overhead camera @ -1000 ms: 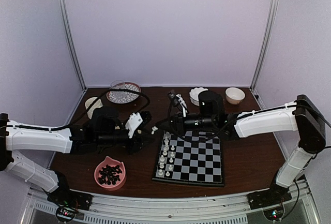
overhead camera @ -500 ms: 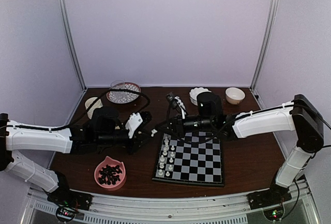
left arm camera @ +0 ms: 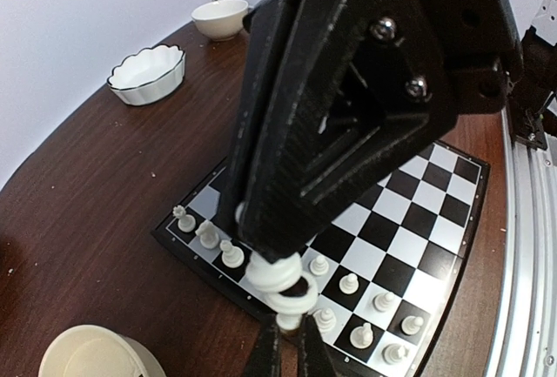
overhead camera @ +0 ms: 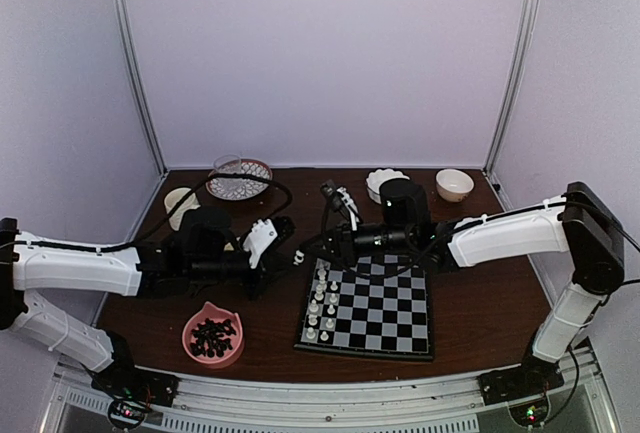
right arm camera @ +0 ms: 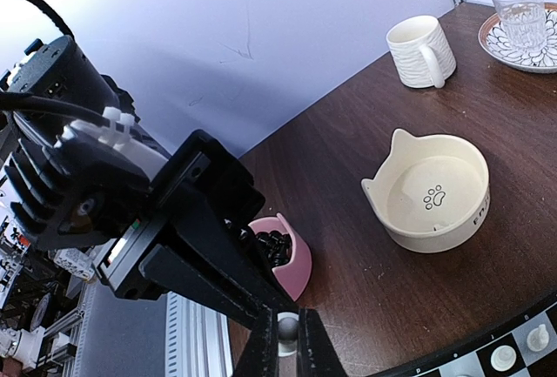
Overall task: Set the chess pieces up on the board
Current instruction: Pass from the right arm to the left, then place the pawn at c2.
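Here the left gripper (left arm camera: 285, 346) is clamped on a white chess piece (left arm camera: 283, 283). The right gripper (right arm camera: 287, 342), also closed, pinches the same piece from the opposite side, just off the board's (overhead camera: 390, 315) eleven o'clock corner. More white chessmen (overhead camera: 320, 303) stand upright in two files along its nine o'clock edge.

on my left wrist feed the right gripper (left arm camera: 265, 251) blocks much of the board (left arm camera: 418, 212), and the left gripper (left arm camera: 287, 351) runs off the bottom edge. the white piece (left arm camera: 280, 283) between them: kind unclear. the chess pieces (overhead camera: 320, 303) overhead are too tiny to identify.
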